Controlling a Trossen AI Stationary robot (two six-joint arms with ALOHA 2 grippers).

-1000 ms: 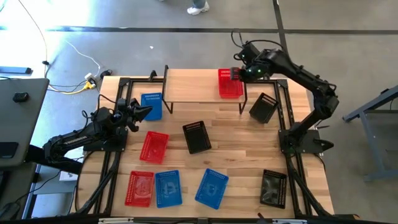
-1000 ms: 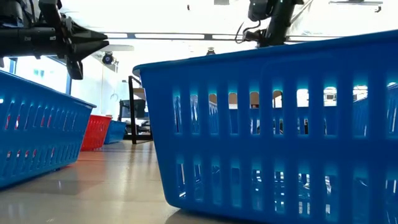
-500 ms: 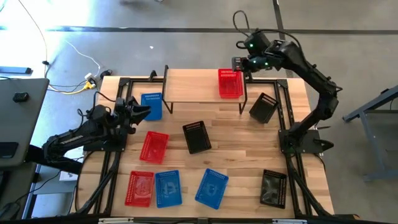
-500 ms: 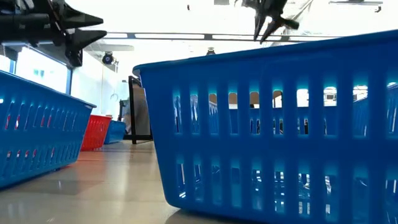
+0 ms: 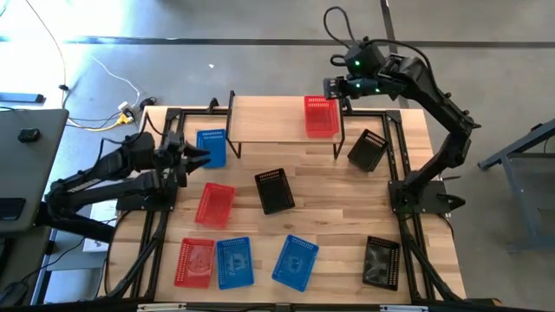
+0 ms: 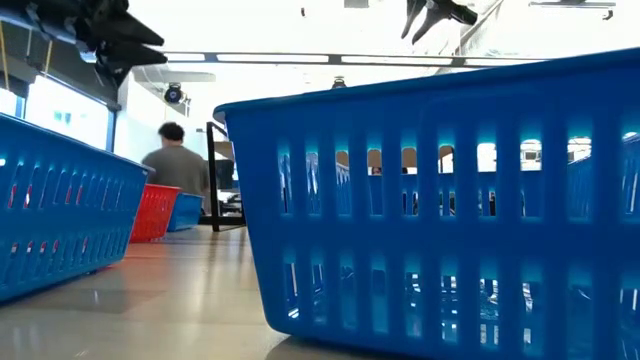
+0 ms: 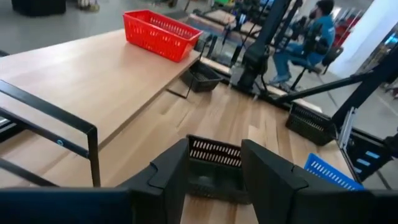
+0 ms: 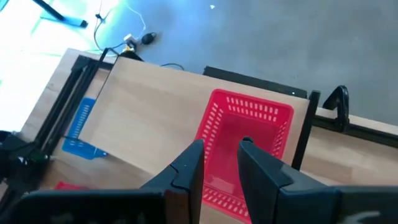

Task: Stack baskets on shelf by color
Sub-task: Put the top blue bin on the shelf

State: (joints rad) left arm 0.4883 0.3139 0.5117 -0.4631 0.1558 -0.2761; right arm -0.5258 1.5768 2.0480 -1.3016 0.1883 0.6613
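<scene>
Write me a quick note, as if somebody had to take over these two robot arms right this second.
Right gripper: empty, fingers open, above the low light-wood plank shelf, beside the red perforated plastic basket at the shelf's right end.
Left gripper: empty, fingers open, by the blue perforated plastic basket on the table.
Done: one red on the shelf.
Left: eight on the table: two red, three blue, three black.
</scene>
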